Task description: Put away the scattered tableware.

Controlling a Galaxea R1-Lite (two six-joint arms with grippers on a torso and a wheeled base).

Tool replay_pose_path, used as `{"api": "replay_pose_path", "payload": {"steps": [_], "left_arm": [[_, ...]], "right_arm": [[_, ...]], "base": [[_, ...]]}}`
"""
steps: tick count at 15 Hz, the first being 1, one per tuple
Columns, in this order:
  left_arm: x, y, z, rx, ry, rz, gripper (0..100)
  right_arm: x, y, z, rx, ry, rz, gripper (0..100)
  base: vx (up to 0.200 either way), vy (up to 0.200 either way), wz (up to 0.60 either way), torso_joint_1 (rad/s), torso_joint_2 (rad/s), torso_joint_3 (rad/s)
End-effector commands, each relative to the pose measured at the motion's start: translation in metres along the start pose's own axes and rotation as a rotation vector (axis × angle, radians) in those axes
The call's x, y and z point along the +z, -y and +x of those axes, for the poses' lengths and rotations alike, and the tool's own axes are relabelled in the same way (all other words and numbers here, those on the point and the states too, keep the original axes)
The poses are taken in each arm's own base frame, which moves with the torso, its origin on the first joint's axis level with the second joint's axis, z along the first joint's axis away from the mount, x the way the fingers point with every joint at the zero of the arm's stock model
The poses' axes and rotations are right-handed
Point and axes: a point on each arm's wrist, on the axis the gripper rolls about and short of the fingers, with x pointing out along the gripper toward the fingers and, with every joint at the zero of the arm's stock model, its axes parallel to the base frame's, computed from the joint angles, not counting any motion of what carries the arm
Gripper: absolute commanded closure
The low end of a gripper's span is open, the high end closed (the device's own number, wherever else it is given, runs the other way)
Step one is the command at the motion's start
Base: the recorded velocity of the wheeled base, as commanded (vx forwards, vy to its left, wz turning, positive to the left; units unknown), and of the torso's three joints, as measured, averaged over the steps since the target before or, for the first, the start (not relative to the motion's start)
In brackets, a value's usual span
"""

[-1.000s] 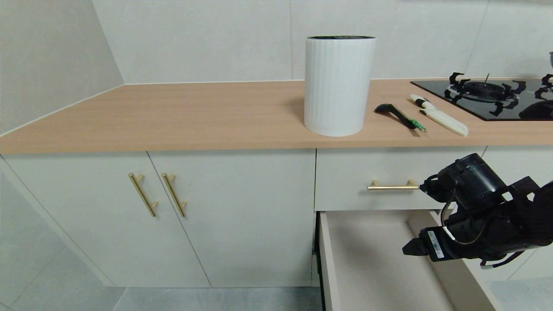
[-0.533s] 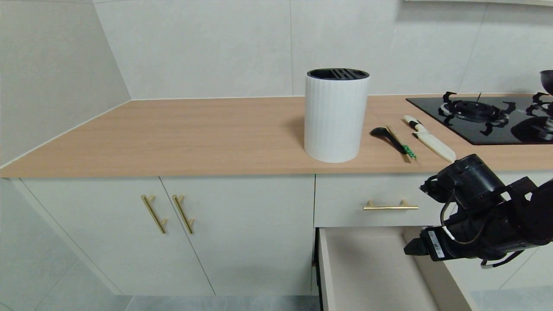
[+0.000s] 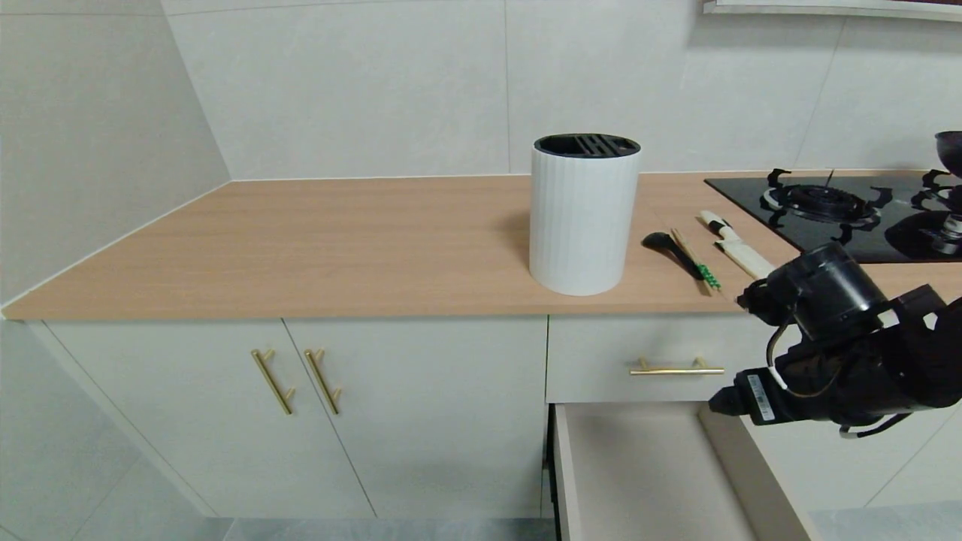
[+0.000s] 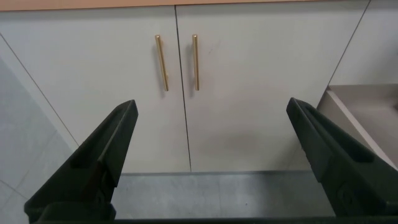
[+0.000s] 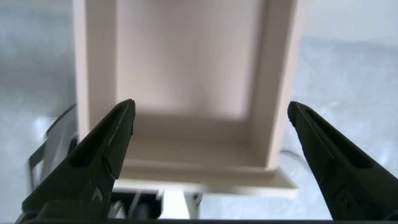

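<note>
The left claw (image 4: 211,124) is held with its fingers spread wide and nothing between them, faced toward two cupboard doors (image 4: 249,93) with gold handles. On the surface (image 3: 338,248) a white ribbed holder (image 3: 579,218) is stood upright, and between it and the hob (image 3: 827,207) a black spoon (image 3: 665,244), chopsticks (image 3: 695,263) and a pale knife (image 3: 736,248) are laid close together near the front edge. The right claw (image 5: 211,118) is likewise held spread and empty above the open drawer (image 3: 646,473), below the tableware.
</note>
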Motion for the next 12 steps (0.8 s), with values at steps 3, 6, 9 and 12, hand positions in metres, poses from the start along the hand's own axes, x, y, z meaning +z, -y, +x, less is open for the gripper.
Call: {"api": "replay_pose_path", "payload": {"steps": [3,6,9,12], "left_arm": [[0.000,0.000,0.000,-0.001,-0.002,0.000,0],[0.000,0.000,0.000,0.001,-0.002,0.000,0],[0.000,0.000,0.000,0.001,-0.002,0.000,0],[0.000,0.000,0.000,-0.001,-0.002,0.000,0]], "right_arm": [[0.051,0.006,-0.056,0.047,0.270,0.005,0],[0.070,0.006,-0.038,0.039,0.346,0.061,0],[0.079,0.012,-0.014,0.016,0.400,0.109,0],[0.086,0.011,0.006,0.009,0.431,0.141,0]], "base": [[0.000,0.000,0.00,0.000,0.00,0.000],[0.000,0.000,0.00,0.000,0.00,0.000],[0.000,0.000,0.00,0.000,0.00,0.000],[0.000,0.000,0.00,0.000,0.00,0.000]]}}
